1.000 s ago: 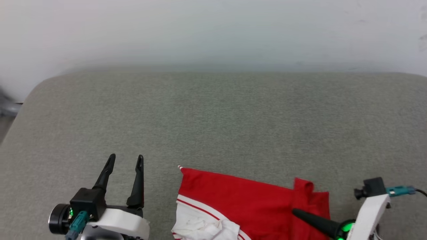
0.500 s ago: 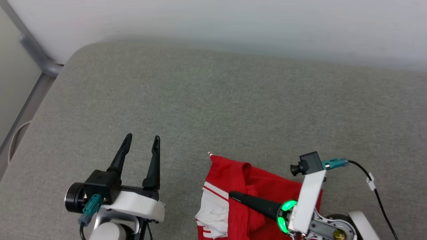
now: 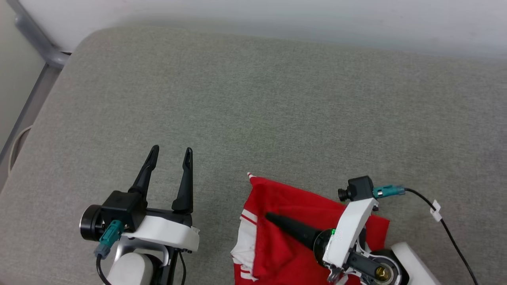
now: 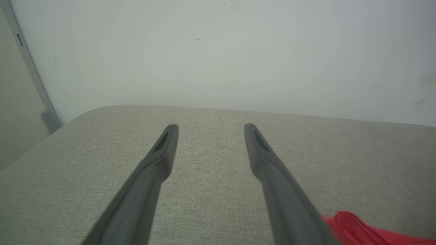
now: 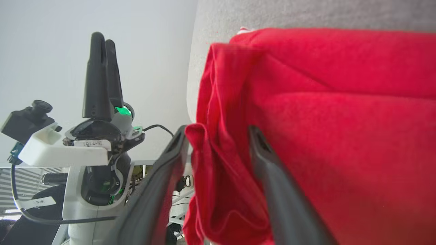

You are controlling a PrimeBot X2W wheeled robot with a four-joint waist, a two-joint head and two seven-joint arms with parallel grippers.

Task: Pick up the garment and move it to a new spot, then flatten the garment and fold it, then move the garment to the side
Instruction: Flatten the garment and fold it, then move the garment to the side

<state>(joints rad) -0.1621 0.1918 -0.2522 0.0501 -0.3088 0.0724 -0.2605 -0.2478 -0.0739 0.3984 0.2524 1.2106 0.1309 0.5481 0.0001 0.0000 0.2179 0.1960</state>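
Nearest the robot, at the lower right of the head view, the right gripper [image 5: 218,134] lies low over the garment [image 3: 285,198]. One dark finger [image 3: 291,229] rests across the red cloth and points toward the robot's left. From the right wrist camera its two fingers stand apart, about as wide as the other arm's, with a bunched fold of the red fabric rising between them. They straddle the fold rather than pinch it flat. A black cable [image 3: 447,233] trails from the small camera [image 3: 356,189] on that wrist, off to the right. The garment sits crumpled at the near edge of the grey cushion [image 3: 253,99], right of centre. Its red body is folded over itself, and the white sleeve with striped trim [image 3: 247,217] shows along its left side. One small corner pokes out at the far left tip of the heap. To its left, well apart from the cloth, the left gripper [image 3: 172,149] hovers over bare cushion, unclenched and empty, its fingers pointing away from the robot. Beyond both arms the cushion runs bare to its rounded far edge. Behind that stands a pale wall [image 3: 277,16], with a grey metal post [image 3: 35,39] at the far left corner.
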